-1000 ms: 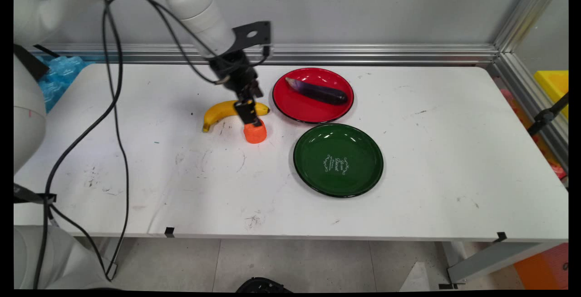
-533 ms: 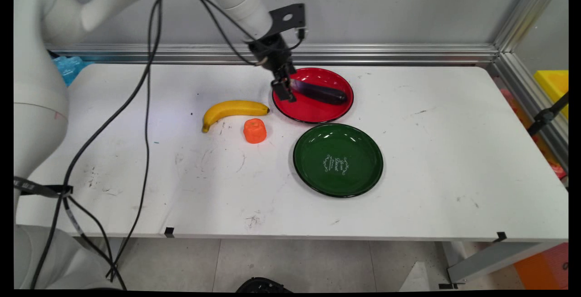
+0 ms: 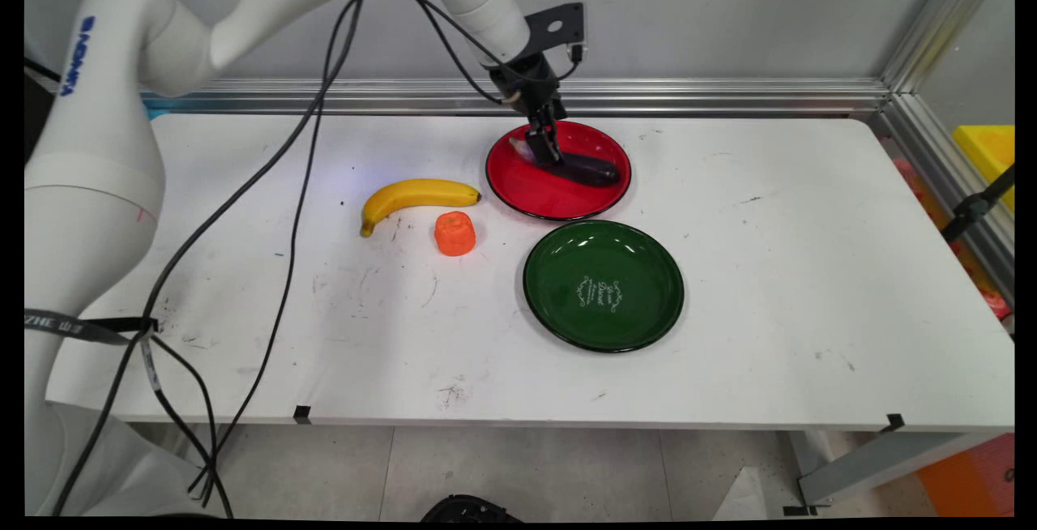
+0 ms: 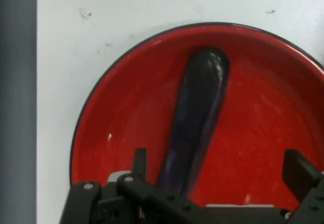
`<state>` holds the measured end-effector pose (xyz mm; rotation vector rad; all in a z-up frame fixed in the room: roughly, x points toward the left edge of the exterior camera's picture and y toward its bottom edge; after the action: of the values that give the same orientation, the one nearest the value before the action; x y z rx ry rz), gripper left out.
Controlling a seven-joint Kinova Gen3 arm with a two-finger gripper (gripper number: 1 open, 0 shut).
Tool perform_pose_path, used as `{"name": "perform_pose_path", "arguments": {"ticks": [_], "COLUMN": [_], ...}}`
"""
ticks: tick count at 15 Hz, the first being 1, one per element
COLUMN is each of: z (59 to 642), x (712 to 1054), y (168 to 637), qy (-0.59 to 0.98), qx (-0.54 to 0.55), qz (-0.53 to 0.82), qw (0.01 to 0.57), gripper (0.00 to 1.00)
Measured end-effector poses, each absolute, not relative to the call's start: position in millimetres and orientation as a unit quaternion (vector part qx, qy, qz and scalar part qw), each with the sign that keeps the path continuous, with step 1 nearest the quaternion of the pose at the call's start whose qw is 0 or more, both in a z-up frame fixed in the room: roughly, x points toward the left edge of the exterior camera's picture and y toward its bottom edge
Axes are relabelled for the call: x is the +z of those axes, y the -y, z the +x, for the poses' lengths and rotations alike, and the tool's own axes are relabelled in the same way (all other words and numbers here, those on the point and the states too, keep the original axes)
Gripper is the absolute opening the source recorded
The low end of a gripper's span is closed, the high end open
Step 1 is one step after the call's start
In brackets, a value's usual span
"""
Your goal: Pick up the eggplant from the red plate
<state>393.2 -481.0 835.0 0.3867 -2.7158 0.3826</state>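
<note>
Your pincer [image 3: 544, 143] has travelled from over the orange block to above the eggplant [image 3: 587, 167], and now hangs over its pale stem end. In the hand view the fingers [image 4: 298, 169] stand spread wide, the eggplant [image 4: 198, 117] running between them, not pinched. The banana [image 3: 417, 194] and orange block [image 3: 454, 233] lie well left of the pincer, unmoved; the green plate [image 3: 559, 311] sits nearer you on the bench [image 3: 810, 271].
</note>
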Motion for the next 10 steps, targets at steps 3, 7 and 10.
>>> {"name": "perform_pose_path", "arguments": {"ticks": [3, 7, 10], "z": [389, 384, 382], "x": [823, 806, 795], "y": [497, 517, 527], "qy": [0.965, 0.967, 0.968], "qx": [0.129, 0.117, 0.109], "qz": [0.128, 0.113, 0.107], "qw": [0.190, 0.194, 0.197], "gripper": [1.00, 1.00, 1.00]}}
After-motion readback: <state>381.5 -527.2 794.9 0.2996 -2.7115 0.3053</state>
